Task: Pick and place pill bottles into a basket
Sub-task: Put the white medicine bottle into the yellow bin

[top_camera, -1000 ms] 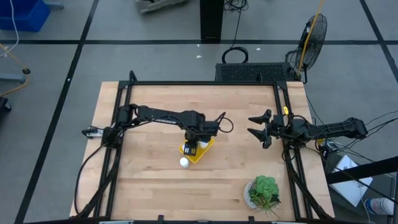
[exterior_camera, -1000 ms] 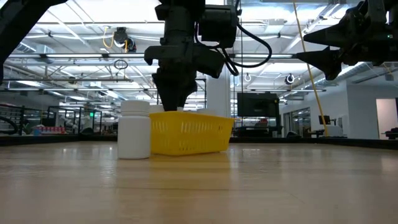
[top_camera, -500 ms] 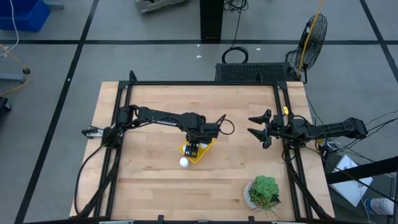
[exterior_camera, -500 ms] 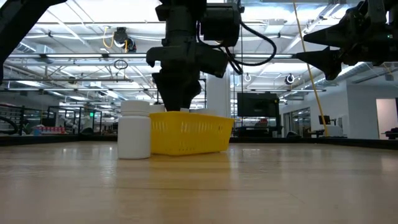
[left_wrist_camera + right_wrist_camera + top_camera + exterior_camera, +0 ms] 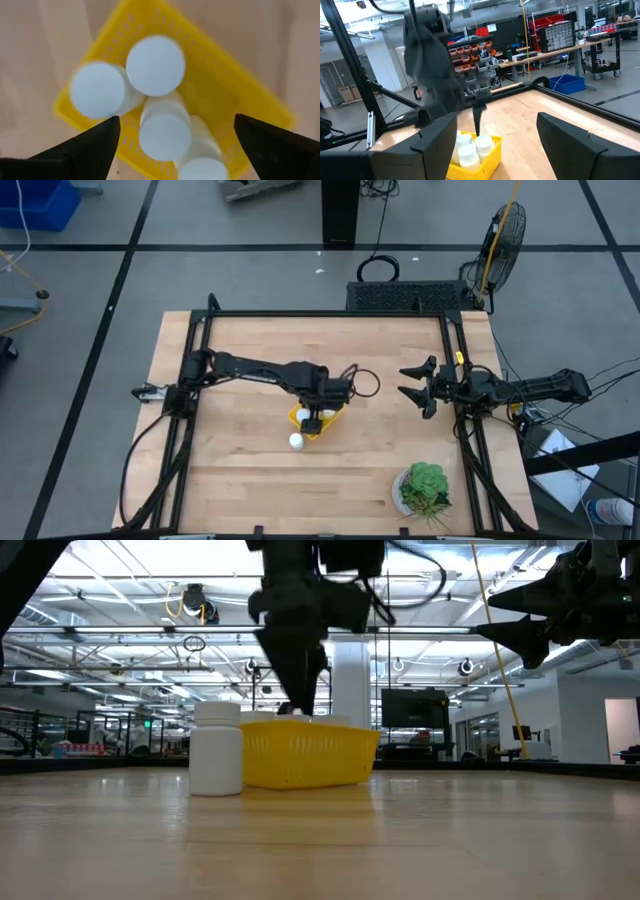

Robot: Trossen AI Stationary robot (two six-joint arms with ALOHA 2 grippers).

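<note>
Basket [image 5: 240, 95] of bottles [image 5: 155, 65], below left end effector [image 5: 175, 145]

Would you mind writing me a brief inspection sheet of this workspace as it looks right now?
Surface: wooden table, framed by black rails.
Job's things: yellow basket near the table's middle holds several pill bottles; one more bottle stands on the table beside the basket.
Clutter: potted plant near the table's front right corner.
Grippers: left gripper open, empty, above the basket; right gripper open, waiting at the right side.
Cables: black cable loops from the left arm; more wires trail off the right edge.
Surroundings: fan, blue bin on the floor.
</note>
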